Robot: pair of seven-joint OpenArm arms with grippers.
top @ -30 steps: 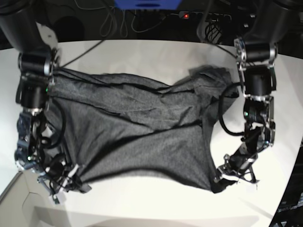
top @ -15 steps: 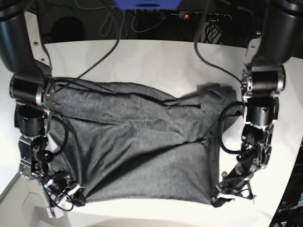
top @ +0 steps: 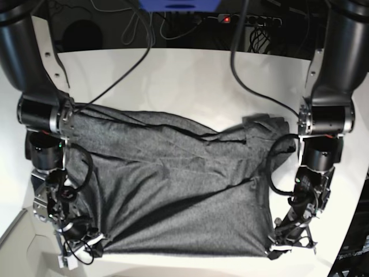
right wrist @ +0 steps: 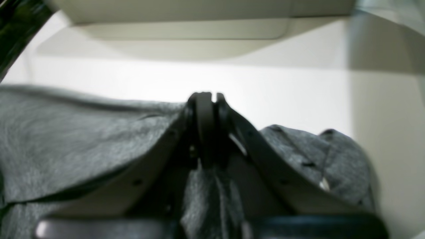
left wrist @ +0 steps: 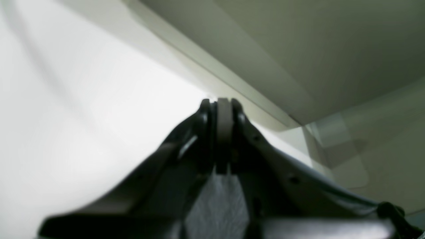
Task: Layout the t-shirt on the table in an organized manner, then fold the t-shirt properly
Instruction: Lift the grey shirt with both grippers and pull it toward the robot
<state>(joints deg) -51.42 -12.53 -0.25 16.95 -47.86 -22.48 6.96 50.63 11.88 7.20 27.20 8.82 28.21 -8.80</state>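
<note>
The dark grey t-shirt (top: 173,184) lies spread wide across the white table (top: 190,81), wrinkled, with a bunched sleeve at the upper right. Its near hem is stretched straight between both grippers. My left gripper (top: 271,251) is shut on the hem's right corner. In the left wrist view, the left gripper (left wrist: 220,108) has its fingertips pressed together with grey cloth (left wrist: 215,205) pinched behind them. My right gripper (top: 95,245) is shut on the left corner. The right wrist view shows the right gripper (right wrist: 207,99) closed, with the t-shirt (right wrist: 66,142) draped on both sides.
The table's near edge (top: 190,266) runs just below the hem and both grippers. Black cables (top: 115,69) cross the back of the table. A power strip (top: 253,20) and a blue object (top: 179,4) sit behind the far edge.
Both arms have drawn the t-shirt toward the table's near edge. The hem has moved down in the base view and pulled straighter, and the cloth lies flatter.
</note>
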